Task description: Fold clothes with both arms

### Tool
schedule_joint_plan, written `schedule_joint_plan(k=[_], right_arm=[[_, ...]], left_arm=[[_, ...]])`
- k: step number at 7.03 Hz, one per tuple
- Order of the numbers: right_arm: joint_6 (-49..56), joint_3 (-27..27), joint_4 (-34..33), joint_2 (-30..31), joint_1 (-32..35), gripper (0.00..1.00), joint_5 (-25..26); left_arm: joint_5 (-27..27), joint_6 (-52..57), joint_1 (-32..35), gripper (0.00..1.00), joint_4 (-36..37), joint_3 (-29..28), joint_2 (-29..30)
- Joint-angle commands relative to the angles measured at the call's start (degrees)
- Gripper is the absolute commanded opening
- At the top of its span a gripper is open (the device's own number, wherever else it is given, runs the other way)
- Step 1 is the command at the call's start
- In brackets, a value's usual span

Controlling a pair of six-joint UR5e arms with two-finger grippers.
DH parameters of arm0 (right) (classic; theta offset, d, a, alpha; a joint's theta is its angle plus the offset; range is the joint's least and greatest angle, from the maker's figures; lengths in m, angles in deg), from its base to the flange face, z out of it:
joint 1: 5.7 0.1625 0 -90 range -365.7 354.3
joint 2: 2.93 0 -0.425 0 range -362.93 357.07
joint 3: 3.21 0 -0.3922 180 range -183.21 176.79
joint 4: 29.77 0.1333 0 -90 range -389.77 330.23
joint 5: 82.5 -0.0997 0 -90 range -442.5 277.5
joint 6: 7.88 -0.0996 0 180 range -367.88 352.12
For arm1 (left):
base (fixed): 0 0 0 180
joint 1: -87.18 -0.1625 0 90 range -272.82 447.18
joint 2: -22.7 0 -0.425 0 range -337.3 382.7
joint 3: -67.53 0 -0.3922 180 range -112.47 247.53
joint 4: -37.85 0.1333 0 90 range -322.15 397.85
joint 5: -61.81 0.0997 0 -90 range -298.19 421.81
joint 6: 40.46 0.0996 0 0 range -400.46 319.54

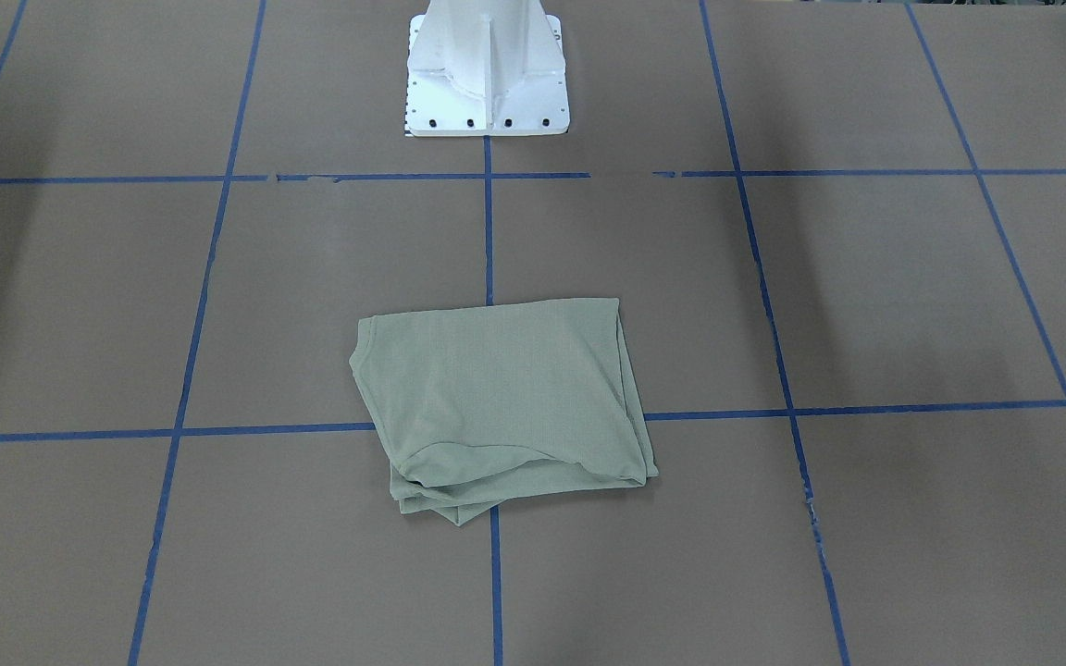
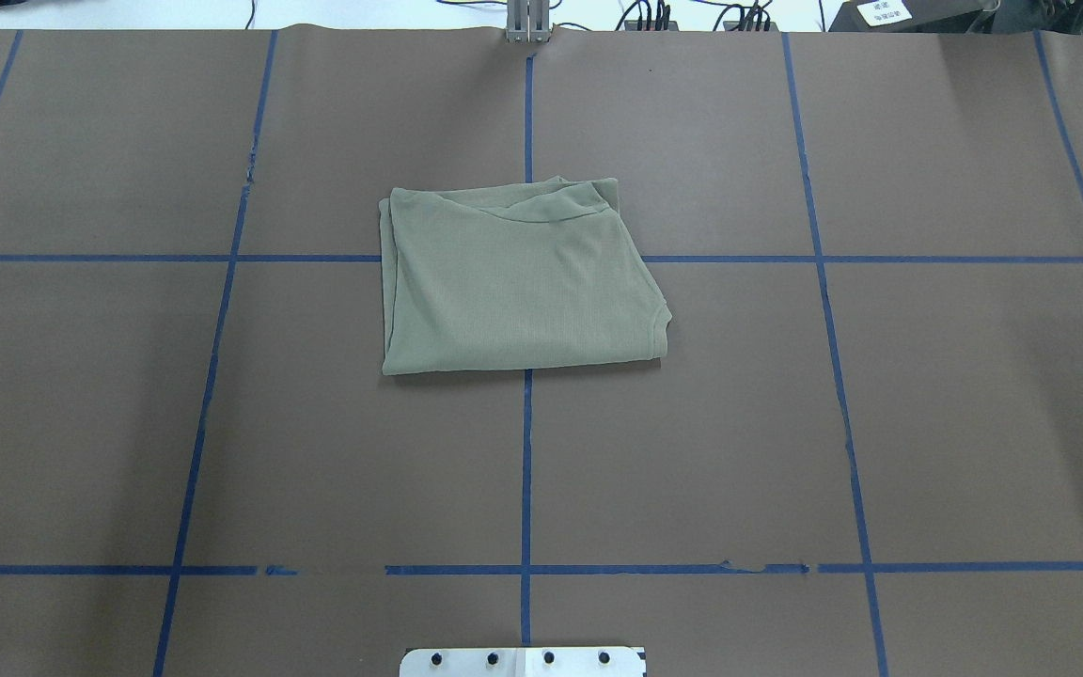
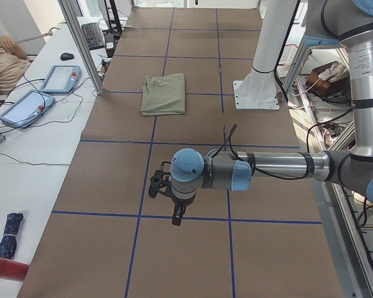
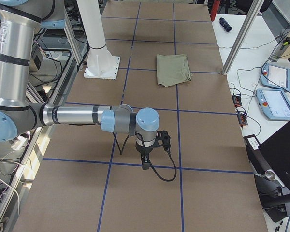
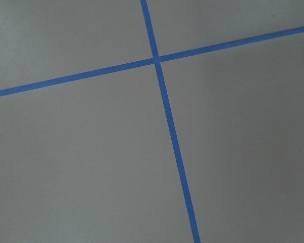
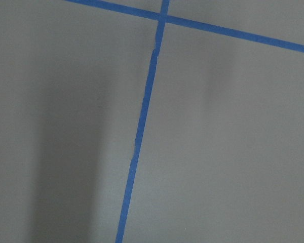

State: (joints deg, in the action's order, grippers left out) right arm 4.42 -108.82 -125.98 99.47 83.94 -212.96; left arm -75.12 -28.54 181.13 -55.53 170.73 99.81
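- The white pedestal (image 1: 487,83) of the robot is bolted at the near edge of a brown tabletop (image 2: 128,423), which is divided into large squares by blue tape lines (image 2: 525,470).
- The left arm (image 3: 273,166) is stretched out level over its own end of the tabletop. Its wrist is turned so that the black jaws point down at the brown surface, close to a tape line.
- The right arm (image 4: 77,115) is posed the same way over the opposite end, with a black cable looped beneath the wrist.
- Nothing is seen held by either arm. The jaws show only in the side views, so it cannot be told whether they are wide or narrow.
- Only bare brown surface and a crossing of blue tape are shown by each wrist camera.
- The sage-green shirt (image 2: 518,282) is laid flat in the middle of the tabletop, out in front of the pedestal and well apart from both arms. It is folded into a rough rectangle that covers a crossing of tape lines, and its stacked layers are exposed along the edge away from the robot.
- Beyond the far edge, two teach pendants (image 3: 61,77) with cables are set on a white bench, beside which part of a seated person (image 3: 3,62) is glimpsed.
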Motion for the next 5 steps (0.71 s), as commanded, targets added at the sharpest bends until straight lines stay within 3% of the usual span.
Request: schedule_joint_plan(k=[1, 5], right_arm=[[0.01, -0.56, 0.06, 0.17, 0.0, 1.0, 0.03], [0.01, -0.91, -0.03, 0.26, 0.44, 1.0, 0.03]], left_arm=[[0.27, 0.38, 0.35, 1.0, -0.4, 0.59, -0.12], [2.11, 0.12, 0.35, 1.0, -0.32, 1.65, -0.38]])
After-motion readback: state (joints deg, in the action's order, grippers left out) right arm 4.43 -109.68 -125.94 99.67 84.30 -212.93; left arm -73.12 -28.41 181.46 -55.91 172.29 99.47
